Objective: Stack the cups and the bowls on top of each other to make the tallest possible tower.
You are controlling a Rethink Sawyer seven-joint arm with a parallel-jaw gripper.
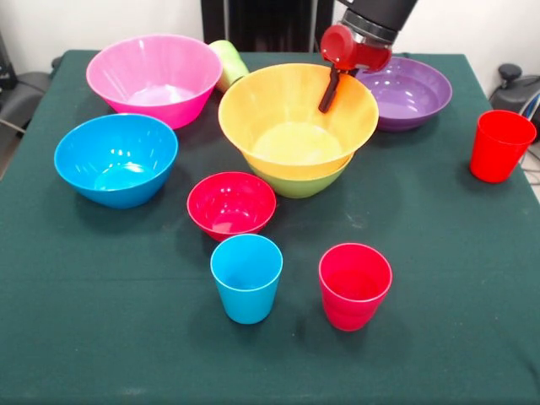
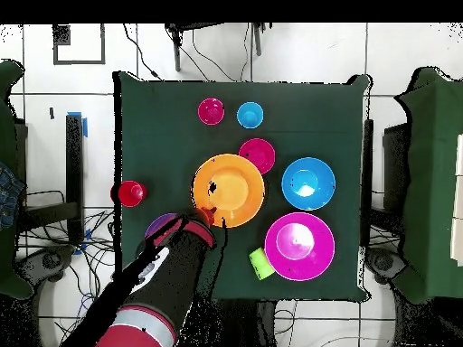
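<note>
The big orange bowl sits nested in the lime green bowl at mid-table, a two-bowl tower. My gripper is at the orange bowl's far rim, its tip down inside the bowl; it also shows in the overhead view. Around it stand the pink bowl, blue bowl, small red bowl and purple bowl. A sky blue cup and a red cup stand upright in front. Another red cup stands at the right. The lime green cup lies on its side to the right of the pink bowl.
The green cloth table ends just behind the purple and pink bowls. The arm comes in over the purple bowl. Chairs stand off both sides of the table.
</note>
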